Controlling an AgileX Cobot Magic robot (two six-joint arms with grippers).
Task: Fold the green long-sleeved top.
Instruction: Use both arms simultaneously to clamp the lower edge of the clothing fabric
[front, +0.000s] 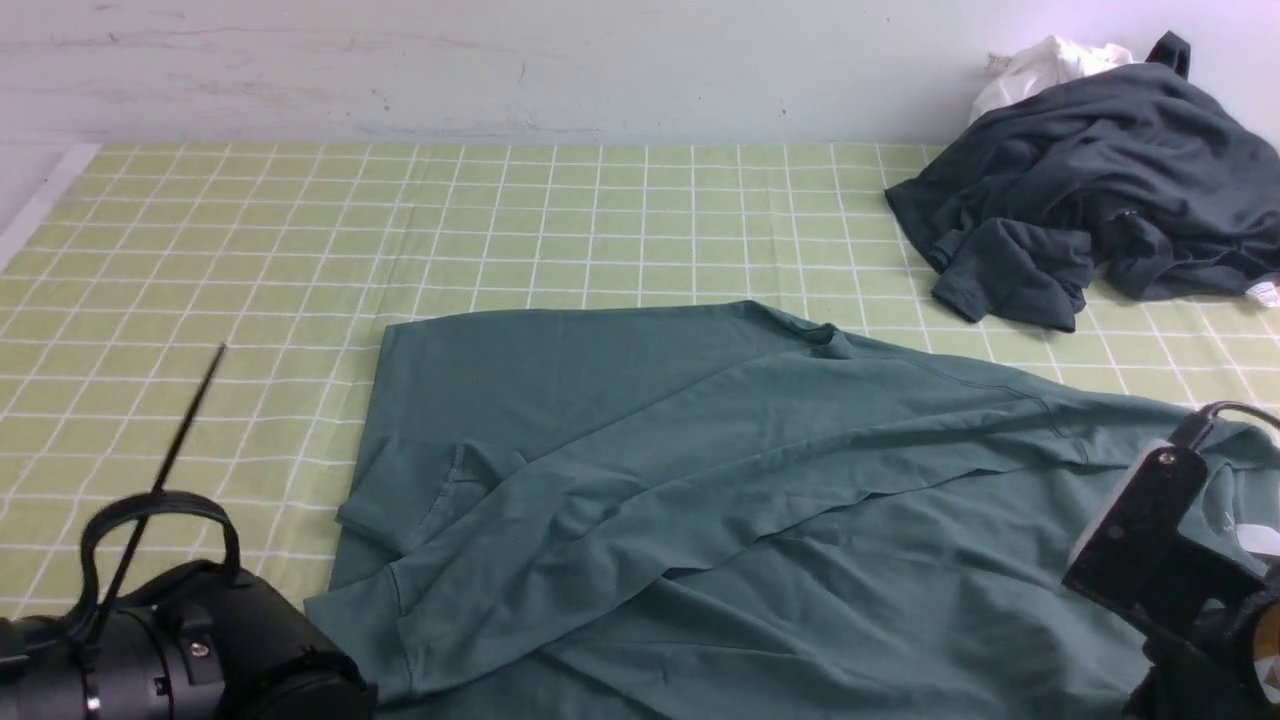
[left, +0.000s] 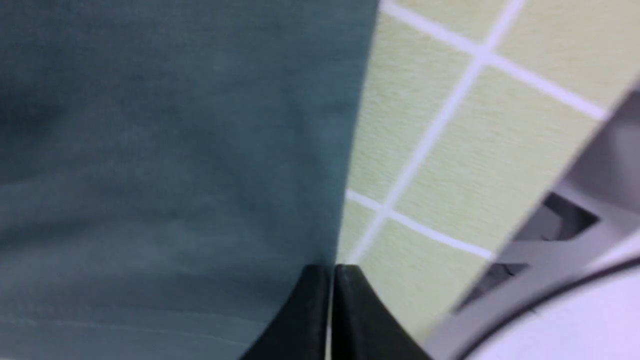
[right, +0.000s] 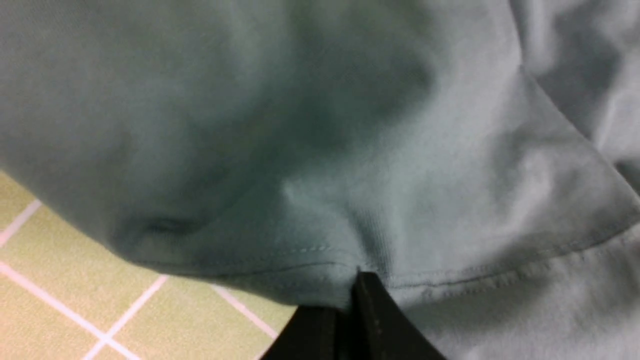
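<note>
Folding looks barely begun: the green top (front: 700, 480) lies spread across the bench (front: 300, 230) from centre to six o'clock (a sleeve lies across its body), with the left hand (left: 331, 280) at seven and the right hand (right: 352, 300) at five, both pinched shut on its edge.

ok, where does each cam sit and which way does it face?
Front: between the arms, facing forward over the green top on the checked cloth; left arm and right arm in lower corners.
Left wrist: on left arm, close on the top's edge; left tool, jaws together.
Right wrist: on right arm, close on the top's hem; right tool pinching it.
Shared: top and cloth in all.
</note>
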